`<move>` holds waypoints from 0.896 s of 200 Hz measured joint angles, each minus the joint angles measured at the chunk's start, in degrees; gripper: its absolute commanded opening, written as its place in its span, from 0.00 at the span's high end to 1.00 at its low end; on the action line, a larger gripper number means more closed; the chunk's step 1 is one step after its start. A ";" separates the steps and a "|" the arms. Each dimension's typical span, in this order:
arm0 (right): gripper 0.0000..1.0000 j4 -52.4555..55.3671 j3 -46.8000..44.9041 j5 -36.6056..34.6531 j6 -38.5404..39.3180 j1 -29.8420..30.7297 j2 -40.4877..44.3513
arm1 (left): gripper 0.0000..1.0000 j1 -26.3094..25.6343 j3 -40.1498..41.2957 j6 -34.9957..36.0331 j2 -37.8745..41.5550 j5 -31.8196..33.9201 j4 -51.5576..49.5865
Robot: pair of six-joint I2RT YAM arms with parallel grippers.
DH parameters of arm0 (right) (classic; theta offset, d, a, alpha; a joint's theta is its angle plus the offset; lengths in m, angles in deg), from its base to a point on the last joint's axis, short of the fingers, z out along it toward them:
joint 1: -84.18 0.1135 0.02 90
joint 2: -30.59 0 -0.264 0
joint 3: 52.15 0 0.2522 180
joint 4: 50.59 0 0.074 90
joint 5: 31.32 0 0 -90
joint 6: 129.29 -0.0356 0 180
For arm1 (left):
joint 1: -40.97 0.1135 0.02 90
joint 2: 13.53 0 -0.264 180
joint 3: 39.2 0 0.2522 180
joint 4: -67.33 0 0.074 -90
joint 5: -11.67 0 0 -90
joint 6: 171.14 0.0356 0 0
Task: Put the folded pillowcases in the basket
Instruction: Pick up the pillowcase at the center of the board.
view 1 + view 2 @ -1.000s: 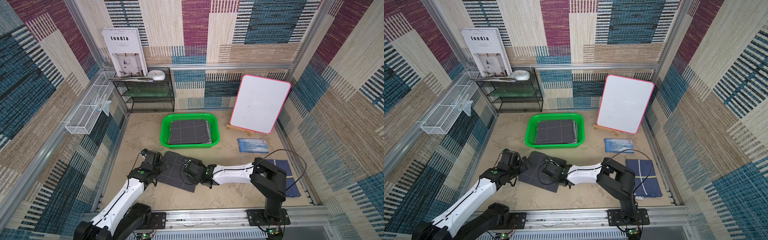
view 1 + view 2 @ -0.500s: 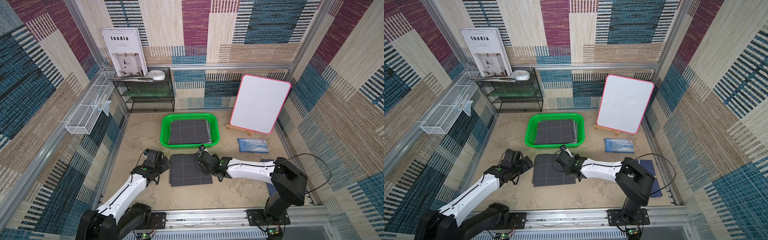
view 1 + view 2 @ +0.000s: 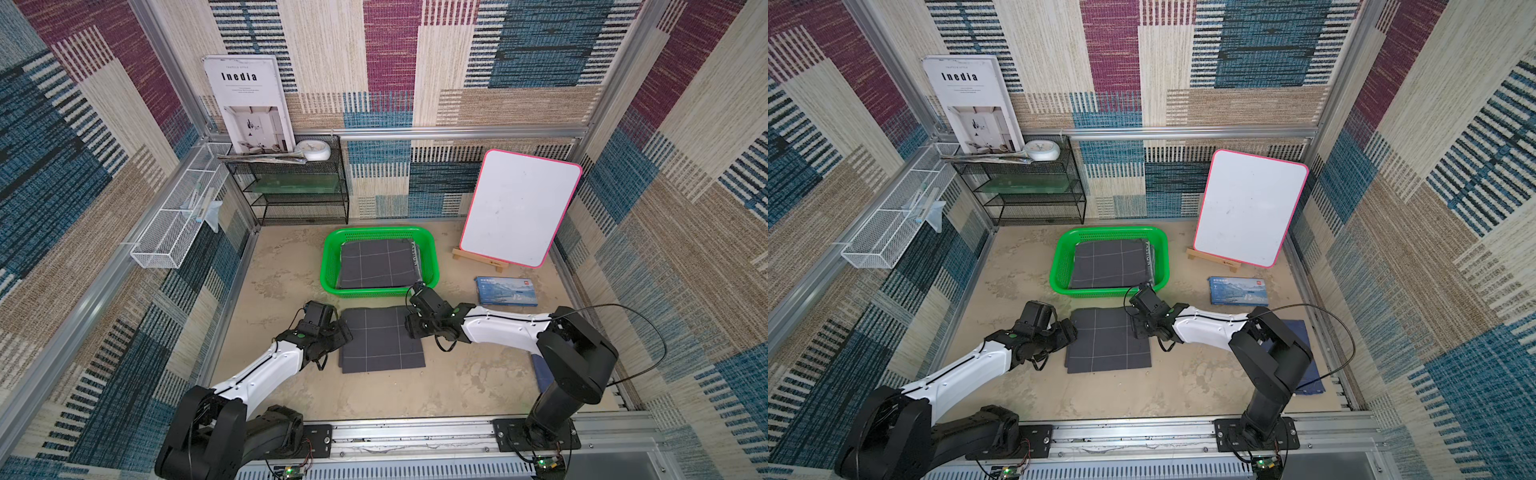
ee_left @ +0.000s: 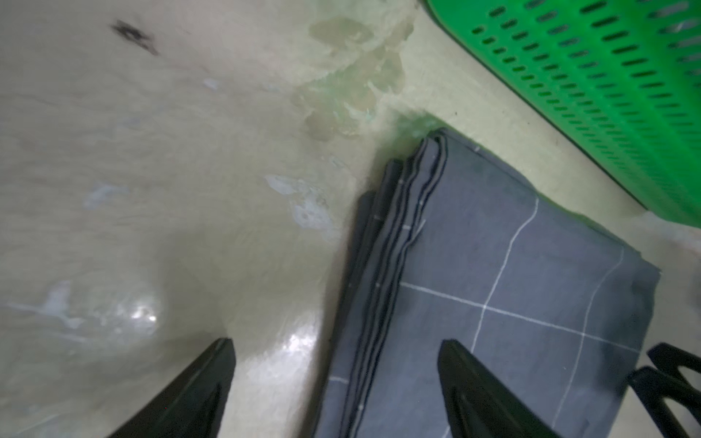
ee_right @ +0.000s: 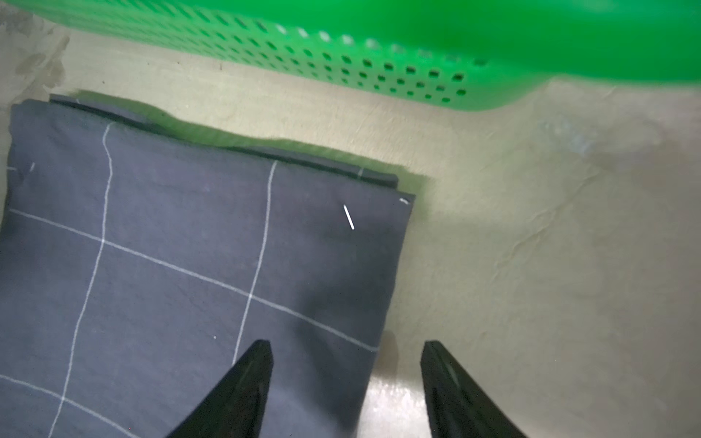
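Top views both show the pillowcase (image 3: 381,338) flat on the table (image 3: 457,374), just short of the basket's (image 3: 328,266) near wall and not touching it. Its basket-side edge runs parallel to that wall. It looks close to square, so I judge there is no long axis to mind. A second cloth (image 3: 380,264) of the same pattern already lies inside the basket. The left gripper (image 3: 343,332) is at one side edge of the pillowcase and the right gripper (image 3: 411,326) at the opposite one, both toward the basket-side corners. The right one is nearer the basket.

Left wrist view: the left gripper (image 4: 337,379) has its jaws apart and holds nothing. One finger (image 4: 197,390) is over bare table and the other over the cloth. The stacked fold layers of the pillowcase (image 4: 512,303) run between them toward the basket (image 4: 607,94).

Right wrist view: the right gripper (image 5: 345,379) is likewise spread and empty, astride the opposite edge of the pillowcase (image 5: 170,265). The basket (image 5: 379,57) is straight ahead, past a strip of table.

The move turns on this, I think: the basket lies directly beyond the pillowcase, away from both arms. Both grippers must pinch their edges and carry it forward over the low wall.
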State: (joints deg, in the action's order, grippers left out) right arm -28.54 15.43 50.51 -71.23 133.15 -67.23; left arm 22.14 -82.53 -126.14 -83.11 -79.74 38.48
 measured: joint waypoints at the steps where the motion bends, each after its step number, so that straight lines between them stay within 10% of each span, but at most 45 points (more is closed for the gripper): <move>1: 0.34 -0.04 0.00 0.15 -0.04 0.00 -0.07 | 0.17 -0.07 -0.02 0.00 -0.11 -0.02 0.04; 53: 0.48 -3.48 -0.28 4.63 -1.33 -0.04 -2.84 | 0.44 -2.54 -0.85 -0.52 -6.12 0.39 6.88; 110: 1.00 -3.82 0.24 7.17 -1.05 0.35 -3.45 | 0.96 -4.48 -0.13 -2.64 -5.22 0.83 6.64; 179: 1.00 -2.84 -0.72 5.35 -1.57 2.45 4.52 | 1.00 -6.10 -0.46 -4.52 5.92 2.99 0.20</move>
State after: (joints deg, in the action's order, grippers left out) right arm -31.38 14.71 55.87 -72.81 135.60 -62.71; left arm 16.04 -82.98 -130.66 -77.19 -76.75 38.68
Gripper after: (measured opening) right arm 0.096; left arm 0.099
